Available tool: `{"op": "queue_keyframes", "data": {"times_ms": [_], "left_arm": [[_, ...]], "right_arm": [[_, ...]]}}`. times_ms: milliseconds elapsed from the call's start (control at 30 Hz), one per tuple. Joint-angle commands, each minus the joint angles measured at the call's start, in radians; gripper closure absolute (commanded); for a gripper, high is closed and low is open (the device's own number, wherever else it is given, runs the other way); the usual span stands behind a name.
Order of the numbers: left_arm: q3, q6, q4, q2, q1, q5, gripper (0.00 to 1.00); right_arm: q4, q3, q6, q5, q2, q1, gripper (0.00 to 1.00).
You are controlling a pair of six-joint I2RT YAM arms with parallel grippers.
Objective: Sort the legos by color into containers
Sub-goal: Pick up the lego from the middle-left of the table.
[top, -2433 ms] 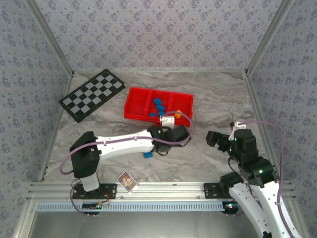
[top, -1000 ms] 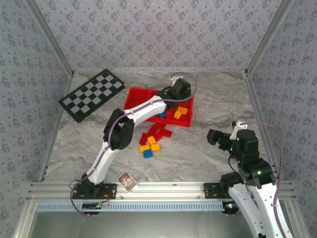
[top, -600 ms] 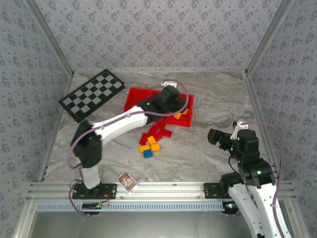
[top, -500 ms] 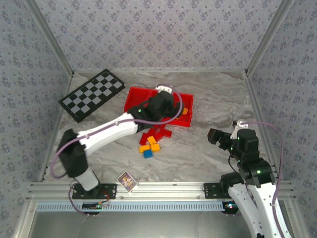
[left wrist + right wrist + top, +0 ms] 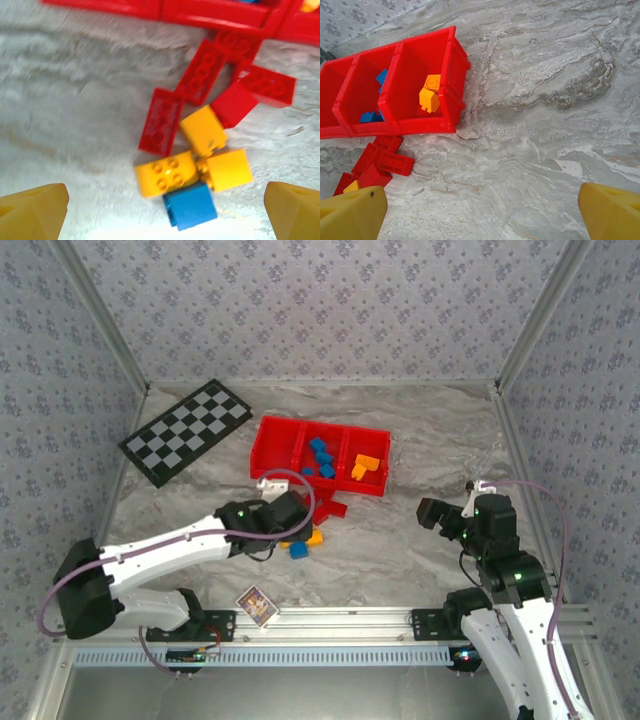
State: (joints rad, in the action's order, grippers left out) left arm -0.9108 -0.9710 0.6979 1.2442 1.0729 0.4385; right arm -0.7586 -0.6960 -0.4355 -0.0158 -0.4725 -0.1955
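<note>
**Top view.** Risk judged: loose bricks [image 5: 312,528] are heaped tightly on the bench [image 5: 420,440], just before the near wall of the tray [image 5: 277,448]; a low approach could nudge the tray or scatter the heap. The left jaws are held over the heap's left edge; the right jaws are held well apart from it, at the right of the bench. The tray is entered as bright red and shallow, with three compartments side by side; blue bricks [image 5: 320,455] lie in the middle one and orange bricks [image 5: 367,466] in the right one. A checkered board [image 5: 185,430] and a card [image 5: 257,605] lie apart from the work.

**Left wrist view.** The left jaws are wide apart and hold nothing; the yellow fingertips [image 5: 32,210] are seen at the lower corners. Risk judged: a blue brick [image 5: 190,206] touches the yellow bricks [image 5: 165,173], so closing on one could nip or drag a neighbour; a wrong colour could then be carried to a compartment. Red bricks [image 5: 162,120] lie crowded and askew up to the tray wall [image 5: 210,12], where a grip could slip; the picture is somewhat blurred.

**Right wrist view.** The right jaws are apart and empty, with fingertips [image 5: 350,212] at the lower corners. Risk judged: red bricks [image 5: 387,159] lying beside the red tray wall [image 5: 410,126] could be poorly told from it. Orange bricks [image 5: 430,95] are seen in the right compartment and blue bricks [image 5: 372,116] in the middle one.
</note>
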Motion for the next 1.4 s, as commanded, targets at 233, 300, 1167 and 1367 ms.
{"op": "queue_keyframes", "data": {"times_ms": [233, 300, 1167, 1367], "left_arm": [[0.113, -0.394, 0.006, -0.013, 0.072, 0.009, 0.02], [0.098, -0.383, -0.004, 0.018, 0.080, -0.006, 0.04], [-0.038, -0.335, -0.117, 0.399, 0.079, -0.170, 0.27], [0.020, -0.351, -0.163, 0.393, 0.057, -0.177, 0.33]], "right_arm": [[-0.008, -0.002, 0.012, 0.012, -0.020, 0.006, 0.00], [-0.008, -0.002, 0.011, 0.014, -0.020, 0.007, 0.00], [-0.005, -0.001, 0.015, 0.002, -0.021, 0.007, 0.00], [-0.002, -0.001, 0.015, 0.000, -0.020, 0.009, 0.00]]}}
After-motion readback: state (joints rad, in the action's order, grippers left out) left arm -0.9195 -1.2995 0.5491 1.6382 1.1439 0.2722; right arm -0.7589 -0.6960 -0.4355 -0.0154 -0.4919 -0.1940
